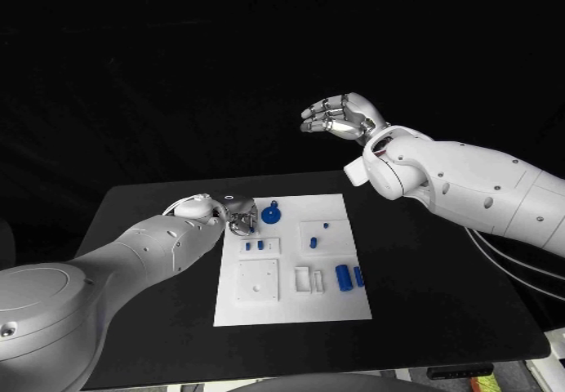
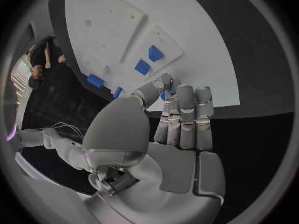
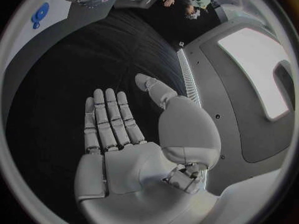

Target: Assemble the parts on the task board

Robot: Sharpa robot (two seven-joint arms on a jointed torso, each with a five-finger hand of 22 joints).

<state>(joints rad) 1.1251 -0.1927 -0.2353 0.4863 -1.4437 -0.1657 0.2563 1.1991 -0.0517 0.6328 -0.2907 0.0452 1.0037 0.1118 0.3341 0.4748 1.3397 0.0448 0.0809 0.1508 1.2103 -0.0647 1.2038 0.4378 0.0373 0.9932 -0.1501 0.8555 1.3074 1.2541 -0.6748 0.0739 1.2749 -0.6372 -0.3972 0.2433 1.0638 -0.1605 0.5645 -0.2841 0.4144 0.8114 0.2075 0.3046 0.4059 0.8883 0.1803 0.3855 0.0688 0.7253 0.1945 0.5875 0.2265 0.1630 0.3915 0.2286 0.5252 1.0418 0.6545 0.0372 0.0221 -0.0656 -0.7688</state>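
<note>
Now the left hand [image 1: 239,214] pinches a small blue part [image 2: 164,94] at the board [image 1: 265,302]'s edge, needing careful seating; the right hand [image 1: 339,116] hangs empty, fingers apart.

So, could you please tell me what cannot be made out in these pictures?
- Head view: the left hand covers the task board corner; any part beneath is hidden.
- Left wrist view: its fingers hide a blue part; whether it is held is unclear.
- Head view: small blue parts are too small to identify.
- Right hand: open.
</note>
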